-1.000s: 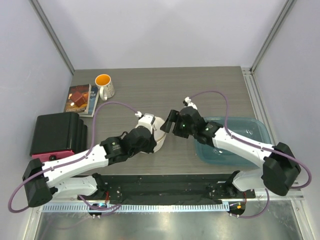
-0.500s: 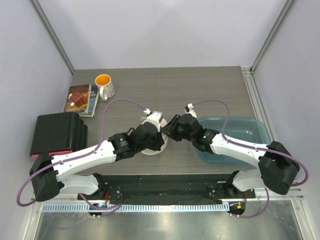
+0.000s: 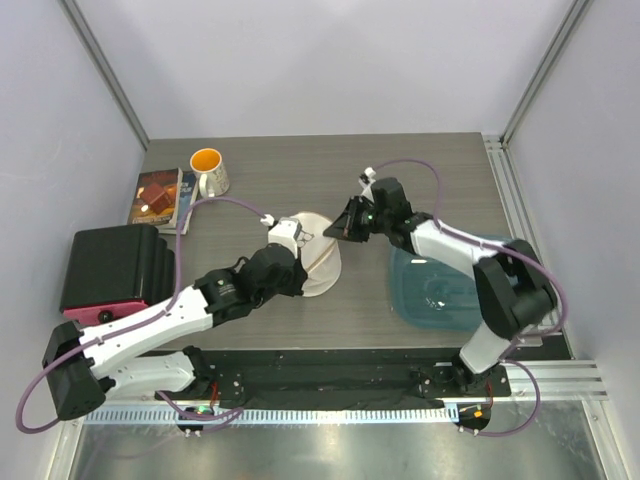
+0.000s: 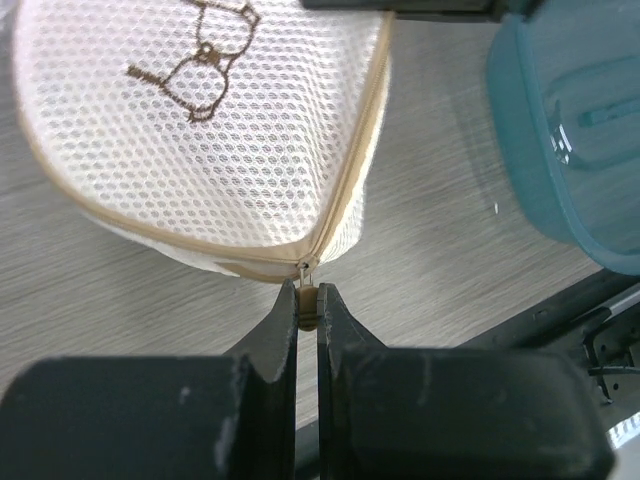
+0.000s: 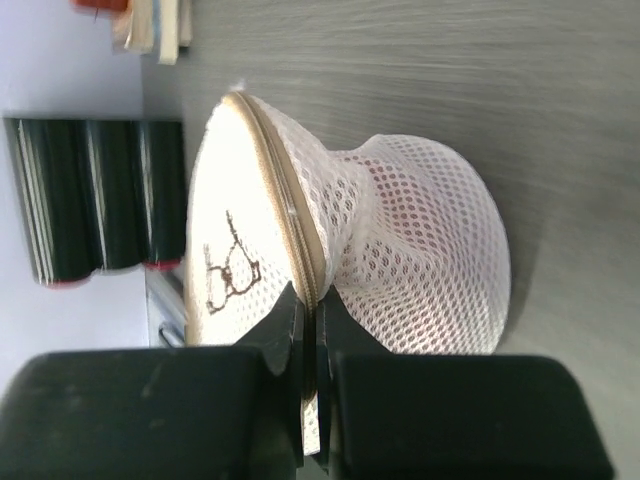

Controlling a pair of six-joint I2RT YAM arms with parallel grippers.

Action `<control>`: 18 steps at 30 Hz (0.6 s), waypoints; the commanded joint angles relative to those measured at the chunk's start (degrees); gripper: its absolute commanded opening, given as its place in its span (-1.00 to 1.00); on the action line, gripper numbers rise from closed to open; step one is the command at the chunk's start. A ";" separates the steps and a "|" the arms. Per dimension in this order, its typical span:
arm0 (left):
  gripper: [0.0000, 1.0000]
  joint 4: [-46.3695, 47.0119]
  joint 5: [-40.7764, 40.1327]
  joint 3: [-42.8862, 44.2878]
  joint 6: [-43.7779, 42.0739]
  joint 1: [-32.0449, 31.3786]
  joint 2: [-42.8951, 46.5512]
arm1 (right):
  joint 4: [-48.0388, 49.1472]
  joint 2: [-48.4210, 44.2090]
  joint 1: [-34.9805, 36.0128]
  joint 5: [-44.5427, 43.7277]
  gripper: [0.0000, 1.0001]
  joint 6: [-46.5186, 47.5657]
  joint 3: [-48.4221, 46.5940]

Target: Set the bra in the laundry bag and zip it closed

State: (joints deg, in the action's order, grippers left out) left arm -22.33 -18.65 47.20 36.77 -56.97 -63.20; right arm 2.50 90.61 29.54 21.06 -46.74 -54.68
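The laundry bag (image 3: 322, 262), a white mesh pouch with a tan zipper rim, is held up above the table between both arms. Its flat face (image 4: 190, 120) carries a small brown glasses-like mark. My left gripper (image 4: 309, 305) is shut on the tan zipper pull at the bag's near edge, and shows from above as the left gripper (image 3: 303, 266). My right gripper (image 5: 318, 308) is shut on the bag's zipper rim, seen from above as the right gripper (image 3: 339, 231). The dome of mesh (image 5: 440, 260) bulges to its right, with a pinkish tint inside. The bra itself is hidden.
A teal plastic bin (image 3: 462, 290) sits right of the bag, close to the right gripper's side (image 4: 560, 150). A white mug with orange inside (image 3: 208, 170), a book (image 3: 160, 197) and a black box (image 3: 112, 265) stand at the left.
My right gripper has shut on the bag's rim and swung toward the far side. The left arm drew back left with the zipper pull, and the bag is now held spread between them.
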 commanded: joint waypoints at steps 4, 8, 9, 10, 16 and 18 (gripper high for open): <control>-1.00 -6.59 1.69 0.08 -1.09 0.28 6.95 | -6.97 16.70 -2.30 14.80 -0.68 14.83 -18.17; -1.00 -4.57 4.24 0.79 -0.30 0.37 6.34 | -10.83 13.03 0.16 5.42 0.10 14.49 -16.61; -1.00 -3.87 4.68 1.05 -0.30 0.37 5.99 | -12.07 10.23 0.69 0.26 0.19 13.44 -16.00; -1.00 -2.82 5.29 1.66 -0.39 0.37 5.11 | -12.95 8.72 0.87 -1.96 0.28 12.56 -15.03; -1.00 0.79 7.49 4.56 -1.44 0.46 -0.34 | -17.79 -5.06 4.11 -16.72 0.63 3.96 -2.13; -1.00 2.72 8.98 5.18 -1.62 0.46 -2.89 | -17.80 -8.68 5.87 -19.81 0.64 0.88 0.78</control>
State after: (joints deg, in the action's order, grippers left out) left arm -24.75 -13.28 48.99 36.60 -56.31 -63.05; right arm -12.78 89.91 32.36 12.73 -39.55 -58.54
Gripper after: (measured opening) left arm 0.033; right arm 0.814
